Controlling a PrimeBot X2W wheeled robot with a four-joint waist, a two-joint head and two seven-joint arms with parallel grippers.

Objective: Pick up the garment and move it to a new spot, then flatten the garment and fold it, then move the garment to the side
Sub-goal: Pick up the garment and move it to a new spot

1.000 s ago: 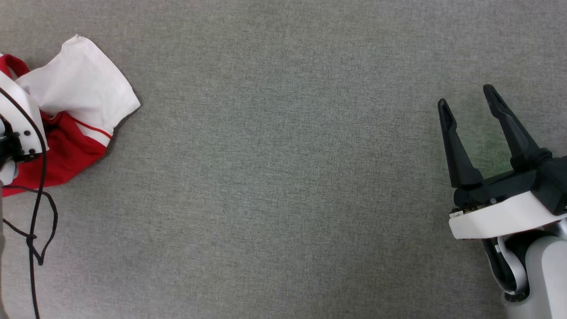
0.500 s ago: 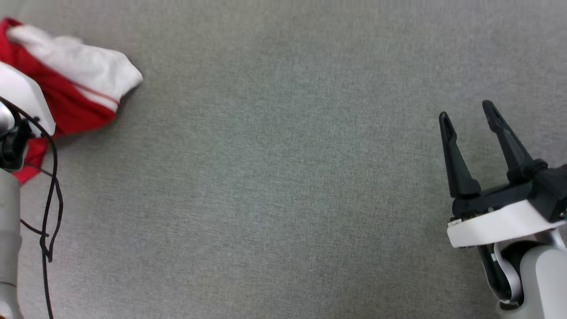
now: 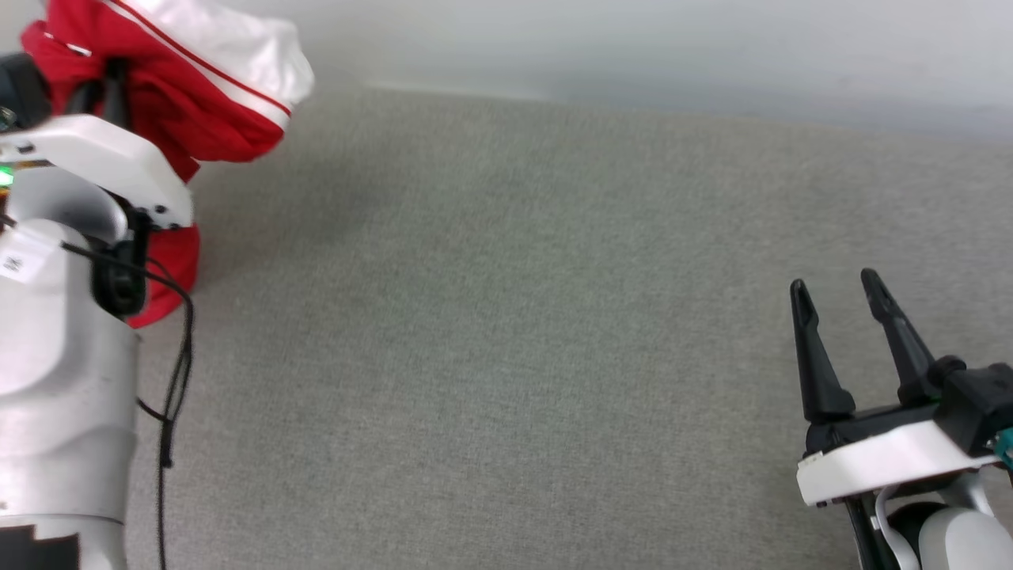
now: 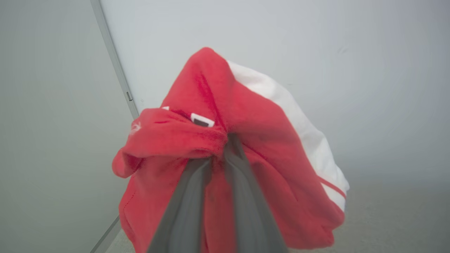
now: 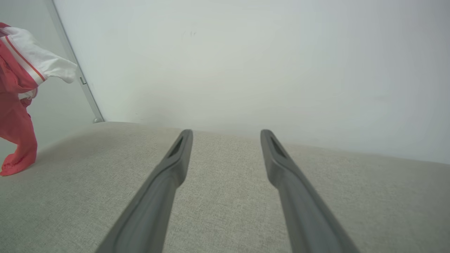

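The garment (image 3: 182, 87) is a bunched red shirt with a white sleeve and red-striped trim, hanging at the upper left of the head view. My left gripper (image 3: 101, 79) is raised and shut on it. In the left wrist view the two fingers meet (image 4: 226, 142) in a fold of the red cloth (image 4: 270, 140). A small white label shows in the folds. The garment's lower end (image 5: 14, 158) hangs close to the grey surface. My right gripper (image 3: 832, 282) stands open at the lower right, far from the garment, nothing between its fingers (image 5: 175, 165).
A grey fabric surface (image 3: 506, 317) spreads across the middle and right. A pale wall (image 3: 633, 47) rises behind it, with a thin metal strip (image 5: 75, 70) at the left. A black cable (image 3: 170, 396) hangs along my left arm.
My left gripper has lifted the garment off the surface, and it now hangs bunched. The head camera has tilted up, bringing the wall into view. The right gripper stays open.
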